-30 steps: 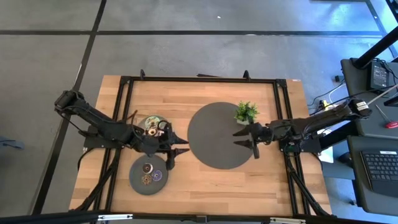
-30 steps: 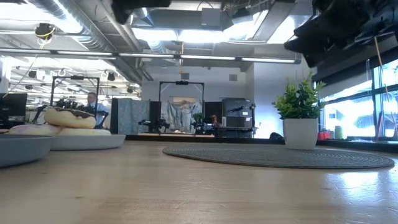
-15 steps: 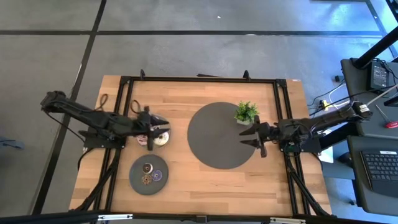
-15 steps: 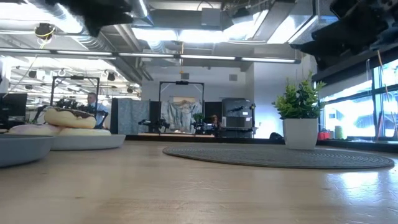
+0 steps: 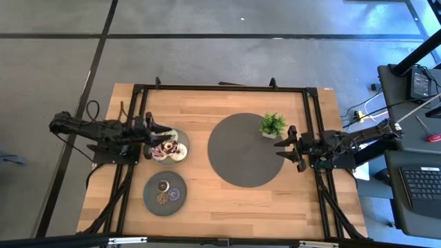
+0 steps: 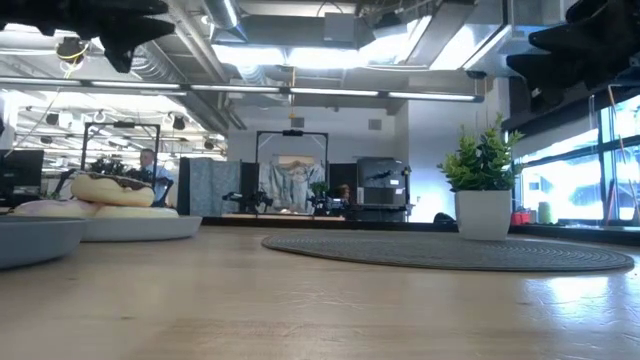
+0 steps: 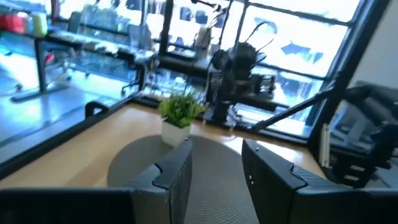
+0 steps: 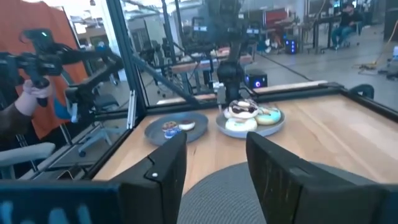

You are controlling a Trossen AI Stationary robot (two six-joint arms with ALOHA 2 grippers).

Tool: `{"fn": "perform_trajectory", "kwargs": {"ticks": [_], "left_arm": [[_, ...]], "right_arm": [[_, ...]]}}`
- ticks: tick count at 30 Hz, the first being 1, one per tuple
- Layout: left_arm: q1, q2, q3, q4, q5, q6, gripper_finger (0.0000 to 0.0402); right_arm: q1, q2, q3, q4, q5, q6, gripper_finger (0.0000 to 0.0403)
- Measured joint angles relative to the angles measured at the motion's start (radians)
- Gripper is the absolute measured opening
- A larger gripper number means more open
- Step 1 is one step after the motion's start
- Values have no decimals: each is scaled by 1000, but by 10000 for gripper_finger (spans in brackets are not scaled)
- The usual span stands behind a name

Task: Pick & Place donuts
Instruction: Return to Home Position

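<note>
Several larger donuts [image 5: 167, 146], chocolate, cream and pale-green, lie piled on a grey plate [image 5: 183, 153] at the table's left; they also show in the right wrist view [image 8: 250, 116] and the low view [image 6: 110, 188]. Tiny brown and purple donuts [image 5: 167, 193] lie on another grey plate [image 5: 153, 201] nearer the front. My left gripper [image 5: 151, 135] is open and empty, raised by the donut plate's left rim; its fingers [image 7: 177, 168] point across the table. My right gripper [image 5: 293, 147] is open and empty at the right rim of the round dark mat [image 5: 241, 151].
A small green potted plant [image 5: 273, 124] stands on the far right part of the mat. A black frame [image 5: 220, 88] runs round the table. A person's hand [image 8: 28, 93] shows beyond the table's left side in the right wrist view.
My left gripper has drawn back from between the two plates, over the donut plate, toward the table's left and far side. My right gripper has drawn back off the mat toward the table's right edge. The donuts and plates have stayed put.
</note>
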Motion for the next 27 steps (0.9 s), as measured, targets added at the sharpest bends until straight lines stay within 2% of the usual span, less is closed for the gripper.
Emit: {"fn": "perform_trajectory", "kwargs": {"ticks": [6, 13, 21, 27], "left_arm": [[0, -161, -52, -26, 32, 34, 134], [0, -290, -94, -60, 46, 50, 133], [38, -300, -167, -40, 52, 51, 135], [110, -301, -201, -18, 152, 18, 132]], "right_arm": [[0, -109, -52, -1, 1, -1, 166], [-1, -215, -71, -58, 5, -3, 166], [-1, -286, -71, -151, 153, -35, 166], [-16, -286, -71, -168, 154, -29, 166]]}}
